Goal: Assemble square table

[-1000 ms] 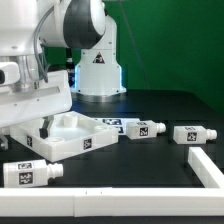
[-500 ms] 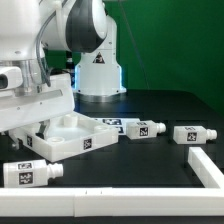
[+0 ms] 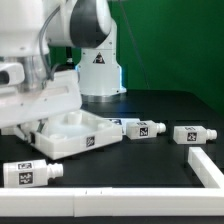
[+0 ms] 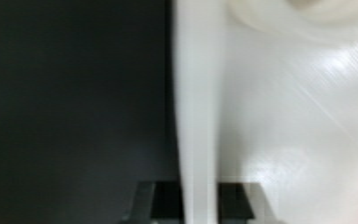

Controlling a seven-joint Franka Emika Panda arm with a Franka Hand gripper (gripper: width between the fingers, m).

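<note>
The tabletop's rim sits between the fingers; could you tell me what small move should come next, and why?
Probably keep the grip and drag the tabletop gently away from the nearest leg. The gripper clamps its rim wall, no leg is fitted yet, and that leg lies close to its corner.

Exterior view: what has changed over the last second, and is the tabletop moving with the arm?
The gripper has swung toward the exterior view's right. The tabletop slid and turned slightly that way with it. In the wrist view the tabletop's rim sits clamped between the fingers, so it looks gripped. The front leg, middle leg and far-right leg have not moved.
</note>
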